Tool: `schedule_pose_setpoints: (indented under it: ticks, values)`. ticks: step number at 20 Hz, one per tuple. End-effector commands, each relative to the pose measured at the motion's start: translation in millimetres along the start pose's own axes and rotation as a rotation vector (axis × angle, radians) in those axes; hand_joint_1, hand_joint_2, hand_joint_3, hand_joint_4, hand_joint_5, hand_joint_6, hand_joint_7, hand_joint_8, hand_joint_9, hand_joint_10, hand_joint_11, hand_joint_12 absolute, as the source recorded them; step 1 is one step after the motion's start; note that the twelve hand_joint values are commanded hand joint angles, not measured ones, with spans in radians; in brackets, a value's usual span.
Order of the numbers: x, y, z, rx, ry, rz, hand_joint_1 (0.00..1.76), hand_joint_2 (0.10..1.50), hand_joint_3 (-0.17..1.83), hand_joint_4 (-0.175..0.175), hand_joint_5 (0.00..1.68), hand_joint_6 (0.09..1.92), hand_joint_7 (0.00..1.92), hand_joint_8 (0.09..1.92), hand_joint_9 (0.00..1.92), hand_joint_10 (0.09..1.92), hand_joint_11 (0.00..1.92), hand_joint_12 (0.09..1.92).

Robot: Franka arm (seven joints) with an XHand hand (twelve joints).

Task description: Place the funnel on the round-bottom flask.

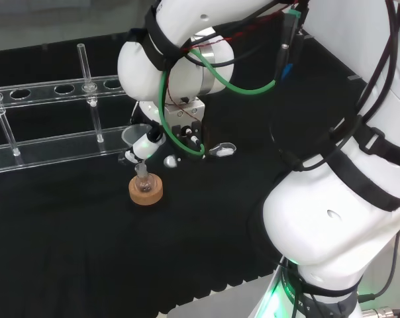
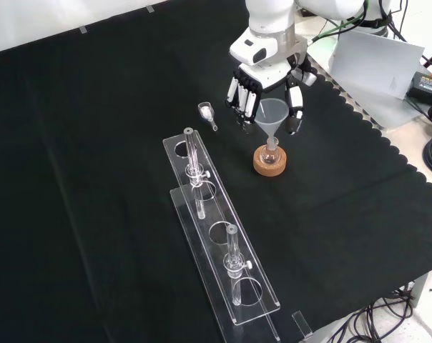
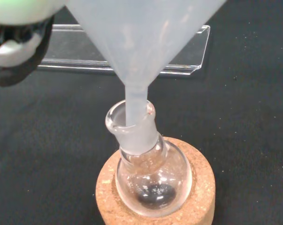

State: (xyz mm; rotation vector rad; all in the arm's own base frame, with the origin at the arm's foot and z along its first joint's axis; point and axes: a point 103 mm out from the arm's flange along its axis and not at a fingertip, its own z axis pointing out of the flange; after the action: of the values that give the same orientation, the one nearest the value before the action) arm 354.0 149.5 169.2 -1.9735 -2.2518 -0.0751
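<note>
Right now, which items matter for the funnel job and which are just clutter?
In play:
funnel, stem in the flask neck
round-bottom flask
cork ring under the flask
hand, fingers around the funnel

Lying about:
clear rack with glass tubes
small scoop on the cloth

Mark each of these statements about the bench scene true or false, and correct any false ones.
1. The funnel's stem reaches into the neck of the round-bottom flask. True.
2. The flask sits on a red ribbed ring. False: it sits on a cork ring.
3. The robot hand has its fingers around the funnel. True.
4. The flask is filled to the neck with blue liquid. False: it looks clear and nearly empty, with only a dark patch at its bottom.
5. In the front view, a clear rack with round holes lies to the left of the flask. True.
6. A small metal scoop lies inside the funnel. False: it lies on the cloth, apart from it.
</note>
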Motion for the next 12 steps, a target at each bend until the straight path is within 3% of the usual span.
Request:
schedule_pose_setpoints:
  ticks: [1,12]
  values:
    - [-2.8,-1.6,6.1,-0.003,-0.014,-0.006,1.15,0.71,0.43,0.175,1.51,0.09,1.61,0.09,1.51,0.09,0.93,1.04]
    - [-9.5,-1.2,17.2,0.013,-0.031,-0.009,1.15,0.71,0.43,0.175,1.51,0.09,1.61,0.09,1.50,0.09,0.92,1.04]
